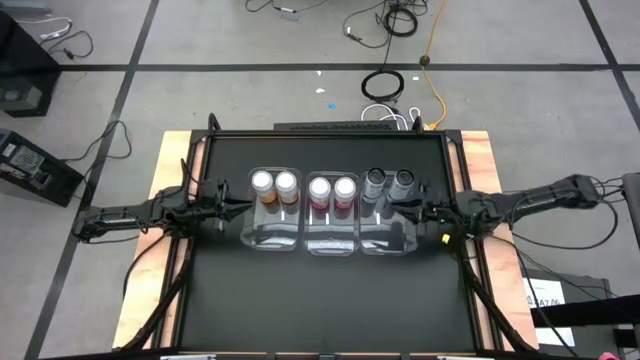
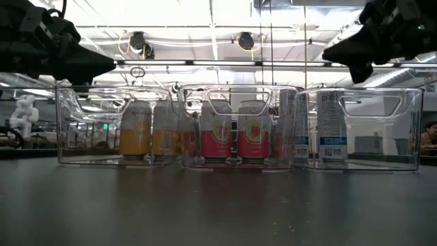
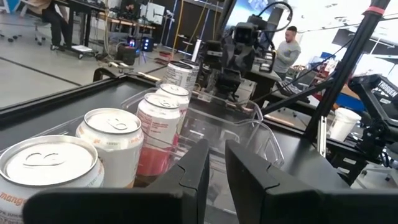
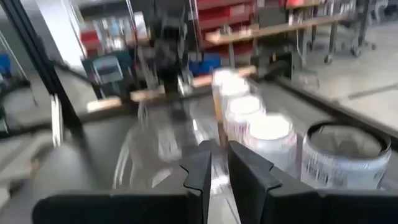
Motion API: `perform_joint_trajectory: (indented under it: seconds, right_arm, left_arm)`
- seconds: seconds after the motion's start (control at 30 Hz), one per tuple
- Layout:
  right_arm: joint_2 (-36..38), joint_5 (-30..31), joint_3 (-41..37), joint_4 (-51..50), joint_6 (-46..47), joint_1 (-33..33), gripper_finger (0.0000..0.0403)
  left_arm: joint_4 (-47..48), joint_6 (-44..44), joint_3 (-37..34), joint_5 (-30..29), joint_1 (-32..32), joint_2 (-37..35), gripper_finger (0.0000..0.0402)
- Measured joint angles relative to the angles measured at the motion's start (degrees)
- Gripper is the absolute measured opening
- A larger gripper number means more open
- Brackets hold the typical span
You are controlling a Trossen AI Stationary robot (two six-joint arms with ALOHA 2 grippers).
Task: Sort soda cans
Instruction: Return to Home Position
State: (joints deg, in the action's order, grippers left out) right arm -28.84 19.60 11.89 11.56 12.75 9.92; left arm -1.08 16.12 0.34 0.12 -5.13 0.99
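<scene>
Nearest the low camera lies the front strip of the black tabletop [image 2: 218, 205]. Behind it, three clear bins stand in a row across the middle of the tabletop: left bin [image 1: 270, 238], centre bin [image 1: 332, 243], right bin [image 1: 392, 240]. The cans stand at the far end of each bin, two per bin, side by side.

Contents:
- left bin: two orange cans [image 1: 262, 183]
- centre bin: two pink cans [image 1: 320, 187]
- right bin: two grey cans [image 1: 403, 181]

All six cans are grouped by colour, and no can is seen outside a bin. Judgement: sorting is complete, and only moving the arms away to their rest position appears to be left.

Orientation: every can stands upright, with its long axis vertical and its silvery top facing up.

The left gripper [image 1: 244, 207] hovers over the outer edge of the left bin, above rim level. The right gripper [image 1: 393, 207] hovers over the right bin, on the near side of the grey cans. On both grippers the fingers are drawn almost together, with only a slim gap, and pinch nothing
</scene>
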Motion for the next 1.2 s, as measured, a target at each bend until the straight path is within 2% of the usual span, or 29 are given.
perform_joint_trajectory:
  seconds: [0.07, 0.23, 0.5, 0.6, 0.73, 0.83, 1.2]
  right_arm:
    - [1.37, -2.47, -1.71, 2.66, -0.13, -2.25, 0.0047]
    - [5.3, -7.59, -5.03, 1.22, -0.12, -6.02, 0.0047]
    - [15.63, -7.78, -9.72, 0.57, 0.0, -8.09, 0.0047]
    - [19.69, -8.93, -11.22, -3.43, 2.59, -7.81, 0.0047]
    - [23.74, -14.75, -10.98, -9.6, 5.21, -6.89, 0.0047]
    - [24.89, -16.63, -10.99, -10.07, 3.33, -6.42, 0.0047]
    - [25.08, -16.33, -10.99, -10.08, -1.48, -6.49, 0.0047]
  left_arm:
    - [0.04, 0.0, 0.0, 0.06, 0.0, 0.0, 0.0063]
    - [0.06, 0.0, 0.0, 0.06, 0.0, 0.0, 0.0063]
    - [0.09, 0.0, 0.0, 0.09, 0.0, 0.0, 0.0063]
    - [0.09, 0.01, 0.0, 0.09, 0.0, 0.0, 0.0063]
    - [0.09, 0.02, -0.02, 0.09, 0.0, 0.0, 0.0063]
    - [0.09, 0.0, -0.02, 0.09, 0.0, 0.02, 0.0063]
    - [0.09, 0.02, -0.02, 0.09, 0.0, 0.02, 0.0063]
